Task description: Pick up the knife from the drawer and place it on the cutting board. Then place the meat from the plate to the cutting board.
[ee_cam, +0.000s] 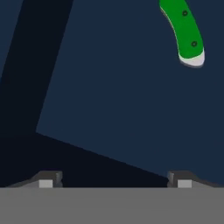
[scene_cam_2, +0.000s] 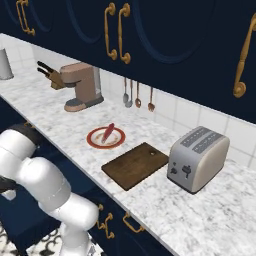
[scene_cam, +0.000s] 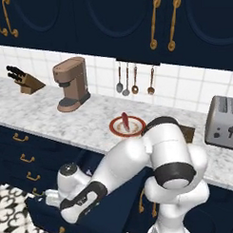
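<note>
The knife's green handle (ee_cam: 183,30) lies on the navy floor of the open drawer (ee_cam: 113,96), at the top right of the hand view; its blade is out of frame. My gripper (ee_cam: 114,179) hangs open above the drawer floor, down and to the left of the handle, with nothing between its fingers. From the left base view, the arm bends down into the pulled-out drawer (scene_cam: 110,211). The red meat (scene_cam_2: 108,133) rests on the red-rimmed plate (scene_cam_2: 95,141). Just right of it lies the dark cutting board (scene_cam_2: 135,165), bare. In the left base view the arm half hides the board.
A silver toaster (scene_cam_2: 197,157) stands right of the board. A brown coffee machine (scene_cam_2: 82,87) and a knife block (scene_cam_2: 52,75) sit further left on the marble counter (scene_cam_2: 200,215). Utensils (scene_cam: 134,79) hang on the tiled wall. Narrow drawers (scene_cam: 22,157) flank the open one.
</note>
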